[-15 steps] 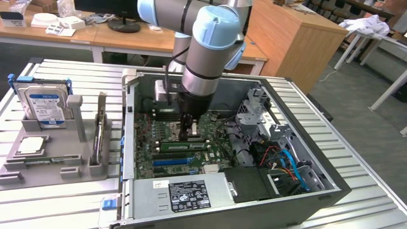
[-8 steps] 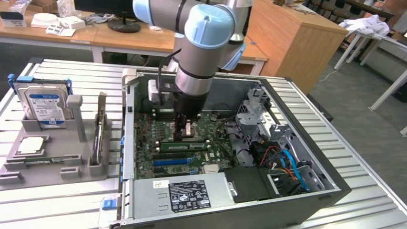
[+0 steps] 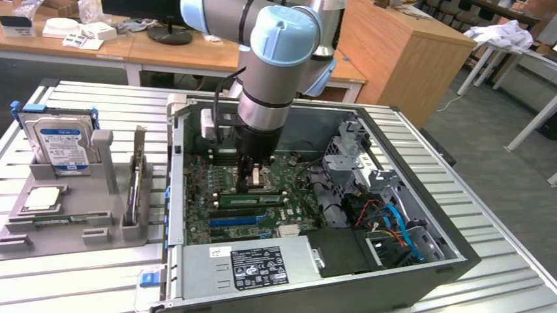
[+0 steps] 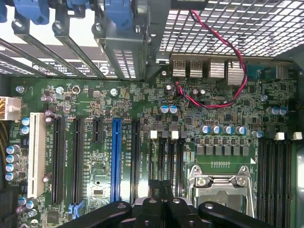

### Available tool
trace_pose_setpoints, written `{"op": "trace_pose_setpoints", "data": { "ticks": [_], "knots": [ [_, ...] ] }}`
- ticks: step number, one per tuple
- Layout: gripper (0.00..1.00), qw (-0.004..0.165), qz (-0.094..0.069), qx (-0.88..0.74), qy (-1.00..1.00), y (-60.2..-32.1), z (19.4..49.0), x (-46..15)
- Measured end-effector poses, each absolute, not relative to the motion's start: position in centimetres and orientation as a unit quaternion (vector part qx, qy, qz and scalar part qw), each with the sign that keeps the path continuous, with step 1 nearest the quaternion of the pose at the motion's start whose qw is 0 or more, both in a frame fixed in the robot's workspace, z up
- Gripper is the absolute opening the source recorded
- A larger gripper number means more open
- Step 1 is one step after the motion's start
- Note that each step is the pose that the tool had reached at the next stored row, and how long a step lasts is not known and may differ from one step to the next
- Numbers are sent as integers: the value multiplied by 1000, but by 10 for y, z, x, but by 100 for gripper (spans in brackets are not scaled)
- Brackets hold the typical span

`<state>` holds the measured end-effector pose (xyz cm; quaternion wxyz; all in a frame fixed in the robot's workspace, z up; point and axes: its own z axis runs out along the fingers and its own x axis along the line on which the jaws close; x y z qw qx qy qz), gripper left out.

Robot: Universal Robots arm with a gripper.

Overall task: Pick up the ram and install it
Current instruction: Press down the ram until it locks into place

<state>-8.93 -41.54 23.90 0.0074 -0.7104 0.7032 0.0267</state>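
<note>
My hand (image 3: 253, 177) is clenched directly over the motherboard (image 3: 261, 195) inside the open case (image 3: 452, 254). The ram (image 3: 250, 200) lies just below my fingertips, seated lengthwise in its slot, its long axis crossing under me.

The arm (image 3: 276, 62) points straight down, claw (image 3: 252, 180) closed.

Grey ribbed-metal worktable (image 3: 487, 215) in foreground. Long light-wood desks (image 3: 174, 55) behind w/ white boxes (image 3: 87, 31) and round black monitor base (image 3: 169, 34). Tall wooden cabinet (image 3: 405, 55) at exterior view's right. Grey floor (image 3: 505, 163), white-legged tables (image 3: 522, 72) beyond.
</note>
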Motion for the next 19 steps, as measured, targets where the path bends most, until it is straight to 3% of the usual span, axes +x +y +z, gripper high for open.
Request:
{"op": "trace_pose_setpoints", "data": {
  "ticks": [19],
  "knots": [
    [11, 7, 27, -710, 703, -416, 234, -89]
  ]
}}
